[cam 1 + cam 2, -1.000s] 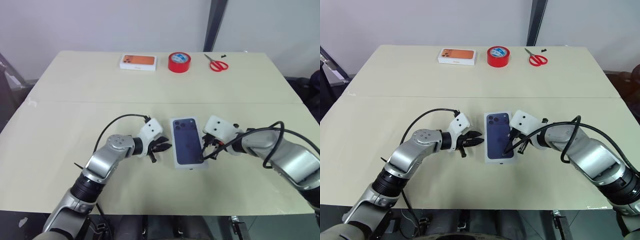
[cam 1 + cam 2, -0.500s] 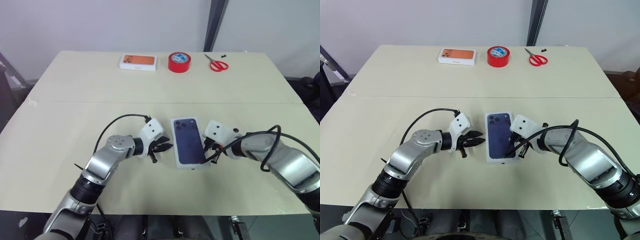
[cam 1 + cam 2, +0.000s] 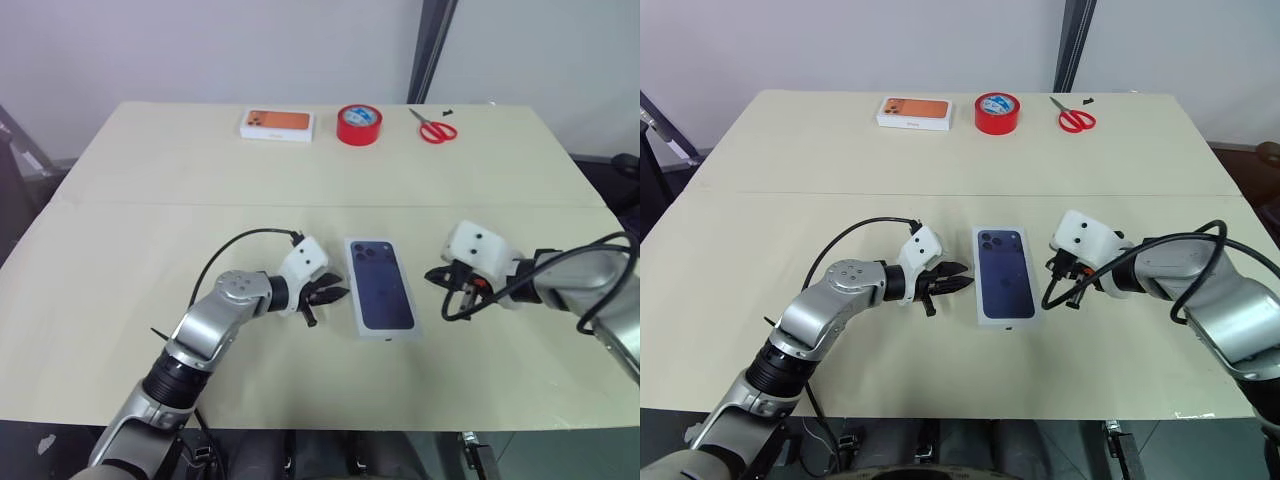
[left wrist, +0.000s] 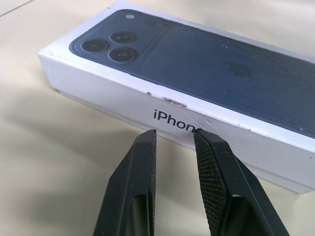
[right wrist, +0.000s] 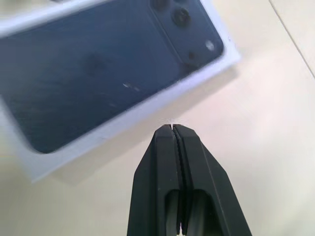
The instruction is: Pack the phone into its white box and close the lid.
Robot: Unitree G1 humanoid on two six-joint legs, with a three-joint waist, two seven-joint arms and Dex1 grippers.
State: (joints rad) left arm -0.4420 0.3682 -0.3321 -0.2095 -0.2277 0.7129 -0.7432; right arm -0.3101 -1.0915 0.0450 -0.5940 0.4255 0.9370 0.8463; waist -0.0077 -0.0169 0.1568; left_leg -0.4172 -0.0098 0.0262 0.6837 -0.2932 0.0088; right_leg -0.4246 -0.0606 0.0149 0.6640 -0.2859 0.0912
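- Facing you mid-table, the closed box (image 3: 380, 300) lies flat, its top showing a dark phone picture.
- Your left gripper (image 3: 331, 296) sits just beside its left side, fingers (image 4: 140, 182) slightly parted, holding nothing.
- Your right gripper (image 3: 1053, 264) hovers apart on the right, fingers (image 5: 174, 167) pressed together.

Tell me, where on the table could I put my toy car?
Bare table spans the middle, between the orange-topped box, red tape and scissors and the grippers. Crowded: left gripper, closed white box, right gripper.
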